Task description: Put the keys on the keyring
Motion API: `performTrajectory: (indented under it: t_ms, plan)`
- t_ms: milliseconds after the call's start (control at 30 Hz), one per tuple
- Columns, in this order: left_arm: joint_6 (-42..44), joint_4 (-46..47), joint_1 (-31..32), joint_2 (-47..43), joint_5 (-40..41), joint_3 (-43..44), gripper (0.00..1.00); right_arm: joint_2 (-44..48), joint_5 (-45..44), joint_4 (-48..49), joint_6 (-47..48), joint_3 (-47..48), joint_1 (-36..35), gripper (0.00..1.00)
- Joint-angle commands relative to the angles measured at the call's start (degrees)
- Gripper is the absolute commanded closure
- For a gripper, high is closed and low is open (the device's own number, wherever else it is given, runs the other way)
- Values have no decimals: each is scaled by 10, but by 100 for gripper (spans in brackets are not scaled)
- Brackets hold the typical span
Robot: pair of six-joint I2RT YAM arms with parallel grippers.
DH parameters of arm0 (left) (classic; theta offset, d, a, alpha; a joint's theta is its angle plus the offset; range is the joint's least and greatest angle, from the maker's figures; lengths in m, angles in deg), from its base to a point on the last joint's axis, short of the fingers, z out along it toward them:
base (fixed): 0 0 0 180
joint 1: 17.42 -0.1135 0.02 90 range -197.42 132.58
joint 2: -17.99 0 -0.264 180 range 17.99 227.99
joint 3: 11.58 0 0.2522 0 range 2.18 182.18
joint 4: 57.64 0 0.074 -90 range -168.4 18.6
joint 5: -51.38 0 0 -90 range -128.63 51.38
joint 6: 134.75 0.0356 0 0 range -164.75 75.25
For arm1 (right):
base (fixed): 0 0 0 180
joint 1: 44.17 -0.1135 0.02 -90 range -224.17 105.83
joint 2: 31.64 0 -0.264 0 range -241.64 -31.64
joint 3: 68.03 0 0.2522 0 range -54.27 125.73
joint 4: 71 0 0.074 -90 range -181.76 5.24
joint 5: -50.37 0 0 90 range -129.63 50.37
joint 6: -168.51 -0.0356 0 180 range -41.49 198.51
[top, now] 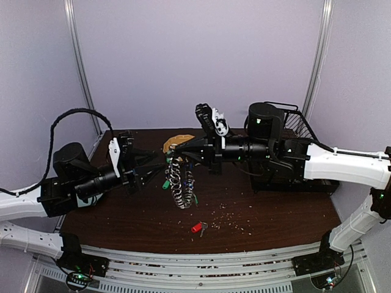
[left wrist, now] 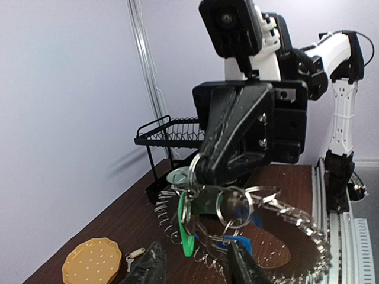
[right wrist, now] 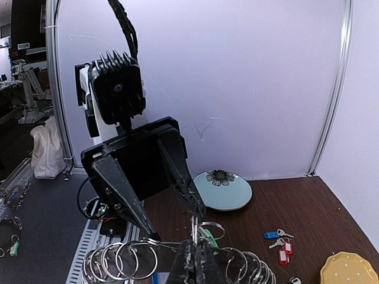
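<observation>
My right end effector (right wrist: 195, 251) is clamped on the keyring (top: 180, 183), which hangs above the middle of the counter (top: 275, 207). My left end effector (left wrist: 195, 260) stands apart just beside it, gripping nothing. To thread well, I judge I should hold the right grip rigid and work the left close to that clamp, so the ring cannot swing. Loose toward the near edge I count one red-tagged key (right wrist: 288, 247). There is one keyring.
</observation>
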Motion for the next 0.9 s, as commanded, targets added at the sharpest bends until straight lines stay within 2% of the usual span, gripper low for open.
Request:
performTrajectory:
  t_ms: [0, 133, 300, 433, 567, 733, 867]
  plan:
    - [-32, 105, -4, -13, -24, 0, 65, 15, -8, 26, 4, 17, -1, 100]
    - [-32, 117, -4, -8, -55, 12, 65, 16, -10, 22, 9, 17, -1, 100]
    - [-17, 59, -4, 28, 8, 42, 69, 17, -9, 23, 9, 17, -1, 100]
    - [-25, 72, -4, 38, 0, 48, 76, 17, -1, 22, 10, 16, -1, 100]
    - [-31, 71, -5, 34, 44, 45, 81, 17, 2, 23, 10, 16, -1, 100]
    - [-38, 58, -19, 30, 47, 46, 80, 18, 7, 21, 10, 17, -1, 100]
    - [-35, 32, -20, 53, 12, 58, 74, 19, 5, 23, 9, 17, -1, 100]
